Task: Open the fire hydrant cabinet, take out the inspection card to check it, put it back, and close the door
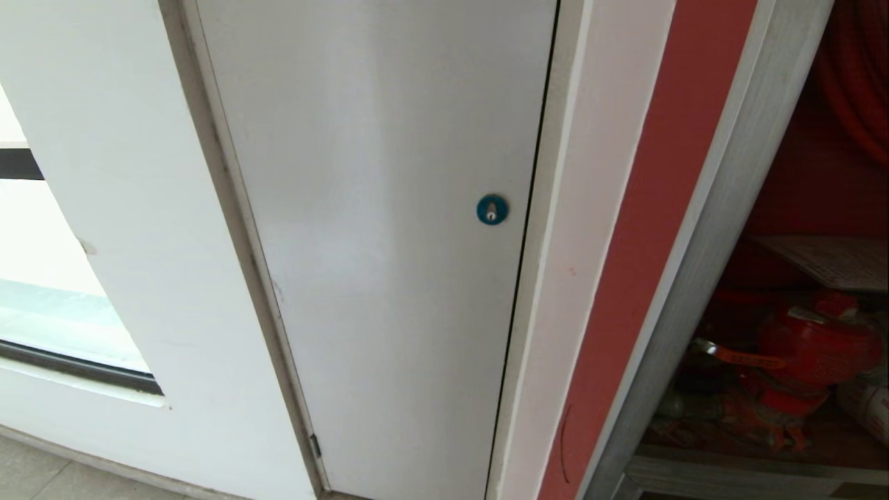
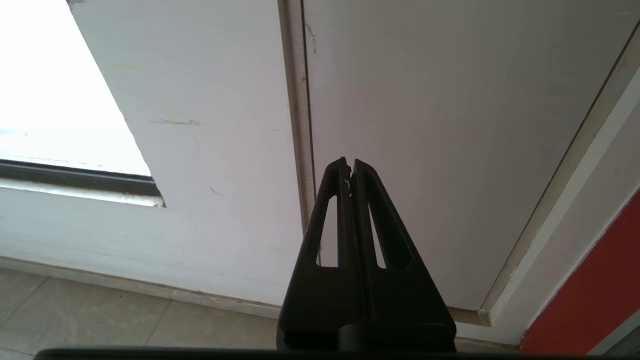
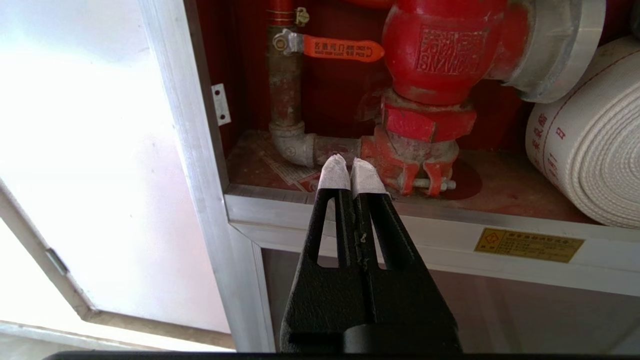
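Fire hydrant cabinet (image 3: 350, 90) open past its silver frame edge (image 3: 200, 150), right pincer (image 3: 351, 170) closed, empty, short of it

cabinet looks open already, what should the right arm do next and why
Probably lift the right gripper toward the inspection card. The fire hydrant cabinet stands open, the card lies above the red valve, and the shut gripper is empty, low near the cabinet's sill; its fingers must open first.

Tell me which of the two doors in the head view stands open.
The fire hydrant cabinet on the right: its red inside and valve show. The plain grey door with the round blue lock sits shut in its frame.
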Controlling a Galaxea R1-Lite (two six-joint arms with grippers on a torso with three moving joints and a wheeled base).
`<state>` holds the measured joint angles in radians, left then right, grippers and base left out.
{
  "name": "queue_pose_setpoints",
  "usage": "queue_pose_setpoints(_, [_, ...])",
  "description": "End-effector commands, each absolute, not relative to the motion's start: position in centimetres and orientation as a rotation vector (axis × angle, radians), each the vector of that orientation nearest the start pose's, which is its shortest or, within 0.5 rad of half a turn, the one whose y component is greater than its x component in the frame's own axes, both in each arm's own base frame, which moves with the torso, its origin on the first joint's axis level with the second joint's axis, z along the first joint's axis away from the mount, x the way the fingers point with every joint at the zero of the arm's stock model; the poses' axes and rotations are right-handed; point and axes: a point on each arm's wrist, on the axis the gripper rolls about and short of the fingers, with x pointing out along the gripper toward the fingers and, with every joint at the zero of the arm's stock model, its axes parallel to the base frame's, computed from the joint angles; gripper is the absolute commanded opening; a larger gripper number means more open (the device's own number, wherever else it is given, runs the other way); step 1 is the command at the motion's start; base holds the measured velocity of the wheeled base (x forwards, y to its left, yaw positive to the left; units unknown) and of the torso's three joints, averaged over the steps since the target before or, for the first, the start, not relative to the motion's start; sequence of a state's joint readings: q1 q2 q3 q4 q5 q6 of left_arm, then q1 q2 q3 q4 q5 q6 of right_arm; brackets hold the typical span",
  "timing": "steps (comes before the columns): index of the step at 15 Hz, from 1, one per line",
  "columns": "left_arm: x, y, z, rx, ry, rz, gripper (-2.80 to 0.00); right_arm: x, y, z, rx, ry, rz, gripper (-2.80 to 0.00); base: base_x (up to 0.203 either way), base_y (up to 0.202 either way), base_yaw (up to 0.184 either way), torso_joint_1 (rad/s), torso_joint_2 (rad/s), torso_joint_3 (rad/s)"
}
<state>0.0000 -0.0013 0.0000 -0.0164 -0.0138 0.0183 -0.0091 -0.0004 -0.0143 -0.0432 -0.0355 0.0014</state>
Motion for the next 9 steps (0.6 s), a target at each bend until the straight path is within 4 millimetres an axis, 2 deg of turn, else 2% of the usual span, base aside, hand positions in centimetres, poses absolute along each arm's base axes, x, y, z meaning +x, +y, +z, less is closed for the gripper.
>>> queue_pose_setpoints(1, [-2.23,-0.03,7.55,0.018,-0.011,-0.014,-2.8,-2.42,-0.05,8.37,0.002,-0.058,-0.041,-2.8,0.0,0.0,0.0,0.0,0.0,0.0])
queue_pose_setpoints(9, [-2.23,-0.03,7.55,0.018,-0.011,-0.014,-2.8,-2.29,-0.01,7.58,0.003,-0.005,-0.021,-2.8,0.0,0.0,0.0,0.0,0.0,0.0])
